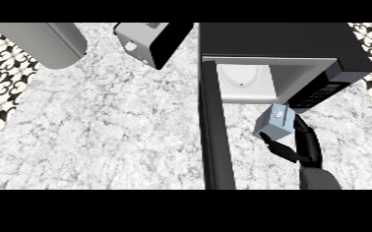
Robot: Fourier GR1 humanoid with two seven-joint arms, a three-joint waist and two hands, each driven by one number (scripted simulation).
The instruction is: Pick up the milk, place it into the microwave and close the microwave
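The milk (275, 123), a small pale blue-grey carton, is held in front of the microwave's open mouth, tilted. My right hand (301, 145) is shut on it from below and the right, thumb and fingers curled round its sides. The microwave (291, 42) is a black box at the upper right. Its light interior (251, 81) with a white turntable shows. Its dark door (216, 132) stands swung open, running down toward the near edge left of the carton. My left hand shows nowhere.
A grey cylinder-like object (47, 42) lies at the upper left. A toaster-like appliance (149, 39) in grey and black sits at the top centre. A patterned tile floor shows past the marble counter (109, 128) on the left.
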